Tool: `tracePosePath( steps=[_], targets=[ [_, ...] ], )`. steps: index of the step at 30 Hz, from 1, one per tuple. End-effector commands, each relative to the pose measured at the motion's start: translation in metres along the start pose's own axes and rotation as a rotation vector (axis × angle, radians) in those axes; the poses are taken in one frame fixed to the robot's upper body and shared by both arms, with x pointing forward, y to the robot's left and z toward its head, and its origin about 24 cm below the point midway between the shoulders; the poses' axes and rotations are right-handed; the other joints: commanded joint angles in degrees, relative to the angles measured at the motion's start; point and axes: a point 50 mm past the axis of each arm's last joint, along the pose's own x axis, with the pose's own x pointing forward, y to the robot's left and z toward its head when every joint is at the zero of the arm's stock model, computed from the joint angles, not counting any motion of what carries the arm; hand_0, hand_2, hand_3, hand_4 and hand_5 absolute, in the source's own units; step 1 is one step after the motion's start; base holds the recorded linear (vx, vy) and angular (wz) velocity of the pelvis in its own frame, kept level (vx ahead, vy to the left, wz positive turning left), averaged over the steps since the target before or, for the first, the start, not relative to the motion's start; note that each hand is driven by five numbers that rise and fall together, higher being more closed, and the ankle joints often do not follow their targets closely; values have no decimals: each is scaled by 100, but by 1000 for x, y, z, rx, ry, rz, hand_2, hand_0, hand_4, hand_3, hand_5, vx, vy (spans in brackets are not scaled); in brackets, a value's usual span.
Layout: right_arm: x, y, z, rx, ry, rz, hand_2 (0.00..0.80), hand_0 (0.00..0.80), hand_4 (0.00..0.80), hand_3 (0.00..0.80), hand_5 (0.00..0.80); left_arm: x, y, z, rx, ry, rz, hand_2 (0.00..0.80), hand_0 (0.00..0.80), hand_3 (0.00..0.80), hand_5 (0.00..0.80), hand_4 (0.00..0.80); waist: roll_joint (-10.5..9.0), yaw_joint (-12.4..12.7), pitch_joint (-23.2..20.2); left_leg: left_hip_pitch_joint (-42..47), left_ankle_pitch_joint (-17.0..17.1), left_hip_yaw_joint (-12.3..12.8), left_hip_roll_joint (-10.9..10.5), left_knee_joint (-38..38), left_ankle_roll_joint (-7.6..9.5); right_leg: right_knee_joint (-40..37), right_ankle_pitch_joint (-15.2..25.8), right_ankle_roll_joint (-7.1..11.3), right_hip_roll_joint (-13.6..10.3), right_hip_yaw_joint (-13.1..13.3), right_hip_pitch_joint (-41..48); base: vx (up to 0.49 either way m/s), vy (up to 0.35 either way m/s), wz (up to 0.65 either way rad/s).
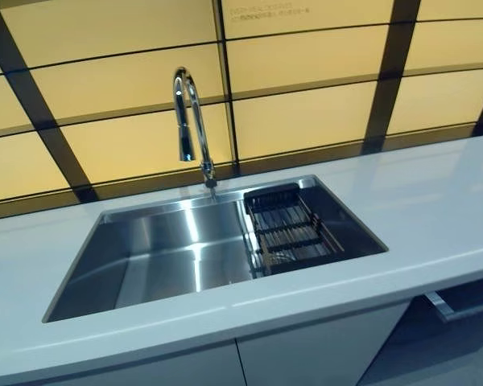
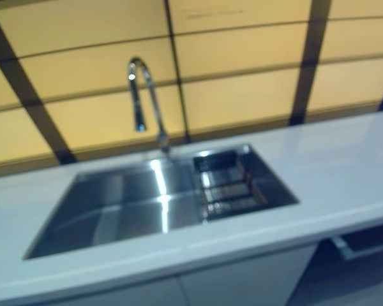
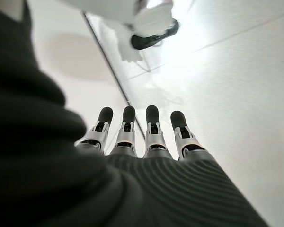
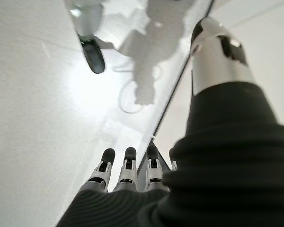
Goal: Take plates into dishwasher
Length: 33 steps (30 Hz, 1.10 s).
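Note:
No plate shows in any view. A steel sink (image 1: 169, 253) is set in the white counter (image 1: 435, 209), with a dark rack (image 1: 290, 229) in its right end. Neither hand shows in the eye views. My left hand (image 3: 142, 137) shows in its wrist view, fingers straight, empty, pointing at the pale floor. My right hand (image 4: 128, 170) shows the same in its wrist view, fingers straight and empty.
A curved chrome tap (image 1: 191, 121) stands behind the sink before a yellow panelled wall. Under the counter are white cabinet doors (image 1: 322, 354). At the lower right is a dark opening with a silver bar handle (image 1: 455, 307).

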Motion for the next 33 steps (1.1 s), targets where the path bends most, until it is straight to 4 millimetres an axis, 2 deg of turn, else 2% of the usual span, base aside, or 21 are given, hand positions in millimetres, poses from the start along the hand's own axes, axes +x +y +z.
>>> tracePosePath(
  steps=[1,3,4,6,7,8,9,10,12,13,15,18,21,22,27,33],
  targets=[
    [1,-16,12,46,-31,-65,0,0,0,0,0,4,7,30,22,-109,5,0,0,0,0,0,37,-72,-66,888,-1397,239,104,456,-11,-159,533,-222,552,-269,-634,-236,464,51],
    [1,-12,5,72,-10,-64,0,0,0,0,0,5,8,43,59,-160,3,0,0,0,0,0,46,-173,-47,1112,-1421,244,38,-65,113,-70,765,6,468,-241,-855,-224,447,51],
    [1,-6,0,99,4,-65,0,0,0,0,0,6,8,57,113,-185,-4,0,0,0,0,0,7,-195,13,1152,-1400,82,-101,-313,177,-67,1057,227,358,-182,-989,-169,330,27],
    [1,-2,-1,124,2,-54,0,0,0,0,0,6,7,61,164,-180,-14,0,0,0,0,0,-39,-187,58,1119,-1398,-26,-186,-348,236,-20,1207,291,289,-143,-1058,-169,286,38],
    [1,-1,0,130,-9,-42,0,0,0,0,0,6,8,59,196,-170,-10,0,0,0,0,0,-59,-204,89,1106,-1398,-115,-247,-385,287,96,1375,347,188,-19,-1210,-199,285,49],
    [1,2,2,127,-18,-28,0,0,0,0,0,7,11,57,212,-155,2,0,0,0,0,0,-52,-266,121,1095,-1372,-248,-260,-417,328,265,1396,337,151,294,-1385,-243,270,35],
    [1,8,1,134,-17,-10,0,0,0,0,0,7,16,53,208,-116,11,0,0,0,0,0,-81,-477,175,999,-1157,-501,-344,-539,439,342,1354,215,197,958,-1630,-220,218,28],
    [1,12,-3,157,-7,2,0,0,0,0,0,8,19,51,210,-92,11,0,0,0,0,0,-65,-596,165,921,-1061,-703,-351,-588,497,399,1241,176,304,1438,-1692,-190,171,55],
    [1,19,-7,184,4,14,0,0,0,0,0,8,23,48,234,-67,11,0,0,0,0,0,-64,-688,130,802,-970,-875,-384,-622,589,649,1085,110,450,1922,-1674,-101,94,94],
    [1,19,-7,187,4,16,0,0,0,0,0,8,24,48,237,-62,11,0,0,0,0,0,-75,-702,111,766,-950,-895,-398,-623,602,672,1078,103,457,1964,-1681,-100,52,93],
    [1,27,-12,201,19,35,0,0,0,0,0,8,27,44,240,-40,18,0,0,0,0,0,-103,-730,37,645,-898,-938,-426,-618,685,844,888,41,578,2235,-1517,-99,14,80],
    [1,38,-18,218,40,59,0,0,0,0,0,9,27,39,211,-16,27,0,0,0,0,0,-135,-696,-60,588,-851,-946,-439,-685,741,845,602,-38,719,2337,-1245,-67,-42,26],
    [0,48,-23,225,56,84,0,0,0,0,0,9,24,33,203,5,25,0,0,0,0,0,-176,-609,-188,549,-810,-872,-441,-749,741,483,243,-95,863,2245,-864,-67,-138,-15],
    [0,52,-23,211,60,96,0,0,0,0,0,8,23,31,177,5,26,0,0,0,0,0,-199,-582,-226,552,-821,-832,-441,-763,711,275,228,-106,902,2197,-789,-65,-152,-15],
    [1,53,-14,201,49,111,0,0,0,0,0,8,19,30,117,-5,18,0,0,0,0,0,-216,-574,-285,564,-789,-792,-396,-790,614,-115,211,-231,1105,2309,-559,-68,-165,-14],
    [2,56,-14,213,73,147,0,0,0,0,0,9,7,37,119,-24,-25,0,0,0,0,0,-227,-623,-386,588,-691,-545,-281,-790,476,-330,121,-402,1335,2320,-359,-42,-115,-11]
  ],
)
